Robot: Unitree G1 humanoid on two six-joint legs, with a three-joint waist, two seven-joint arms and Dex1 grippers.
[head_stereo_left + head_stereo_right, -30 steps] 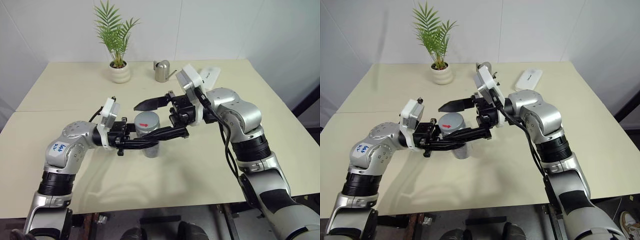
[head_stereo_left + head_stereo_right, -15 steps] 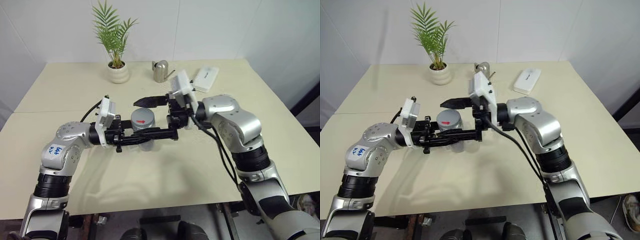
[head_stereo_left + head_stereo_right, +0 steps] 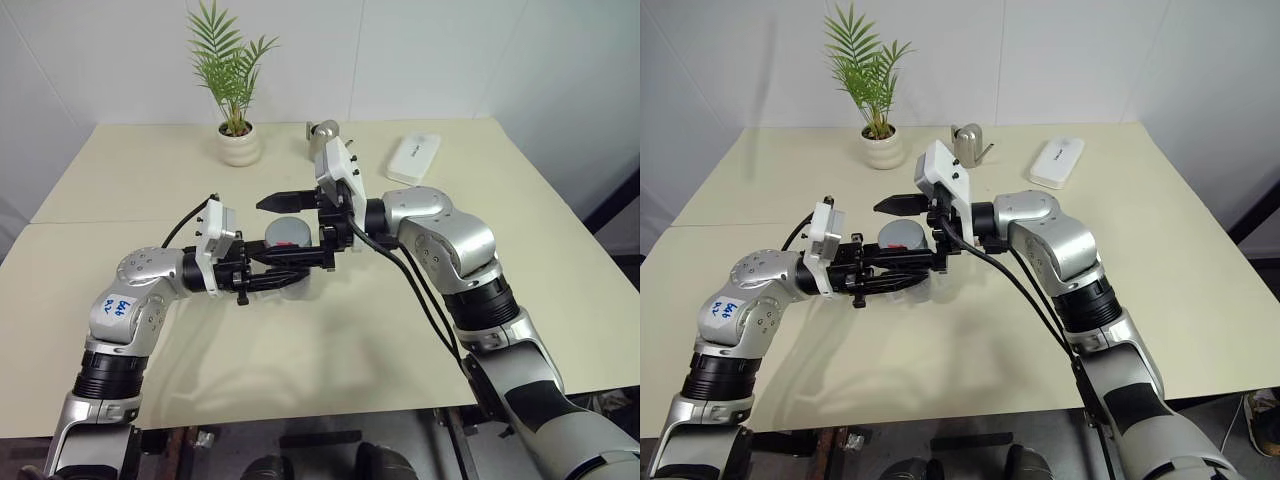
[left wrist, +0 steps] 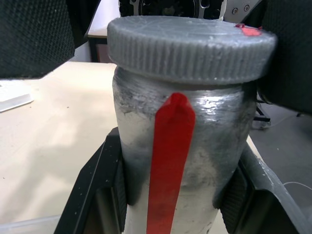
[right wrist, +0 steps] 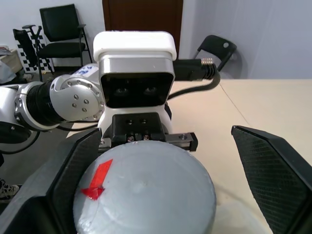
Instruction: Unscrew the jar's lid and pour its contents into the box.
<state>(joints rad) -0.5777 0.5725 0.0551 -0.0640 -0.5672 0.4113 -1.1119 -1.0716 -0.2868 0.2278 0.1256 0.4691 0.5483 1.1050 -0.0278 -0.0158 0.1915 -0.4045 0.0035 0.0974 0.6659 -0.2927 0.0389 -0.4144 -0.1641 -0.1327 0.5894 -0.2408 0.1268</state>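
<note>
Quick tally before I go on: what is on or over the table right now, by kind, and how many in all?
Clear cylindrical jar with a red stripe, held over the table: 1
Round grey screw lid with a red mark, on the jar: 1
Green palm plant in a white pot: 1
Silver metal watering can: 1
White flat rectangular case: 1
Clear plastic box, on the table under the jar: 1
Total: 6

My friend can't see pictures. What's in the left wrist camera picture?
A small clear jar with a red stripe is clamped between the left gripper's black fingers. Its grey ribbed lid is still on, with the right gripper's open fingers on either side.
</note>
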